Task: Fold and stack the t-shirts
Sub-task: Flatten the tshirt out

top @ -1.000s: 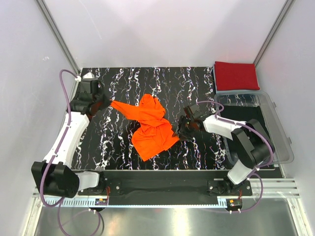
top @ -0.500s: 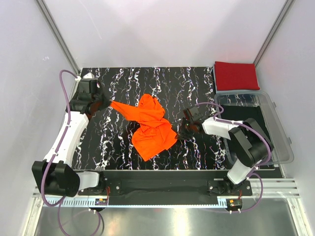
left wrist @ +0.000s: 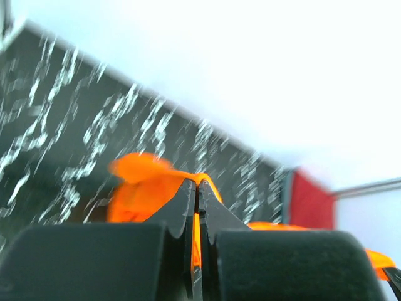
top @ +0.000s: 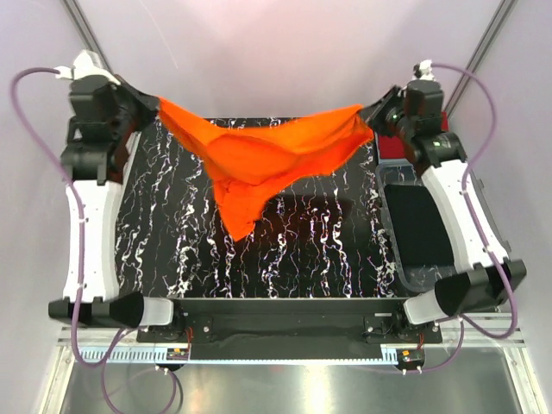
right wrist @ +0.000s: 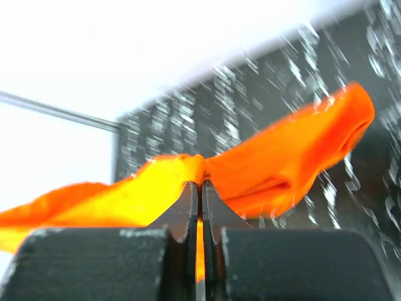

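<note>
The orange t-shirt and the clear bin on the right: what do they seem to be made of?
The bright orange t-shirt looks like soft, matte cloth: it sags and creases where it hangs. The clear rectangular bin seems hard, glossy plastic: one can see through its walls.

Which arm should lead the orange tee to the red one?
Probably right: the right gripper, shut on the orange t-shirt, hangs beside the red t-shirt; the left gripper grips across the table.
</note>
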Robot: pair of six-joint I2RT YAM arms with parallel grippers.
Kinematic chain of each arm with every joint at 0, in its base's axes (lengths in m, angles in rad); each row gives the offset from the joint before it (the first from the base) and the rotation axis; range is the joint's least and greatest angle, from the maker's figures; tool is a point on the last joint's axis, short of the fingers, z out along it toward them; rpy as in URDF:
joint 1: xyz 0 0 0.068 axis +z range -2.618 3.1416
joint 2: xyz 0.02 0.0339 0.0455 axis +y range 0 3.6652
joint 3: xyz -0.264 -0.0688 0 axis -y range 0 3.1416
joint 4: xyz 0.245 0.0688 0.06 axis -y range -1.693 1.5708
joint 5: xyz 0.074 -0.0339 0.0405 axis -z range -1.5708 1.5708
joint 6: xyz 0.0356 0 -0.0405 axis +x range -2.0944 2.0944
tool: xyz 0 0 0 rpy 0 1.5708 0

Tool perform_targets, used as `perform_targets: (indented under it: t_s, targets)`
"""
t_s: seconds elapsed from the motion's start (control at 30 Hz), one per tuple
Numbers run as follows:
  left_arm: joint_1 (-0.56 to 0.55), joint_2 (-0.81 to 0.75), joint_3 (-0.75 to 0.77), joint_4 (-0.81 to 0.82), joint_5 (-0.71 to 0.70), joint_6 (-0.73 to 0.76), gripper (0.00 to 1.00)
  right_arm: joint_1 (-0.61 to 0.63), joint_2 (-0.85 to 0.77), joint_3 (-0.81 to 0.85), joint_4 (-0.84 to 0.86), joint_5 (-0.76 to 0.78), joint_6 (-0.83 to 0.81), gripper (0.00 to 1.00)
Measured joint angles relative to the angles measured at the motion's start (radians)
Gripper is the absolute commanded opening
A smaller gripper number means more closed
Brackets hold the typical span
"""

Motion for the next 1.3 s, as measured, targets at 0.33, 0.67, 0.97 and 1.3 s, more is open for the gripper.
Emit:
perform_targets:
  t_s: [0.33, 0.67, 0.97, 1.3]
  targets:
    - [0.01, -0.314, -0.418, 0.013, 0.068, -0.014, 0.0, 0.018, -0.257, -0.207, -0.081, -0.035, -0.067, 0.0]
    - [0.01, -0.391, -0.906, -0.081, 0.066, 0.005, 0.0, 0.018, -0.133, -0.615, -0.138, -0.061, -0.105, 0.02]
    - [0.01, -0.375, -0.932, -0.038, 0.012, 0.027, 0.0, 0.018, -0.065, -0.625, -0.13, -0.058, -0.114, 0.25]
    - [0.01, -0.267, -1.036, 0.008, -0.005, 0.041, 0.0, 0.019, -0.151, -0.641, -0.183, -0.053, -0.054, 0.47]
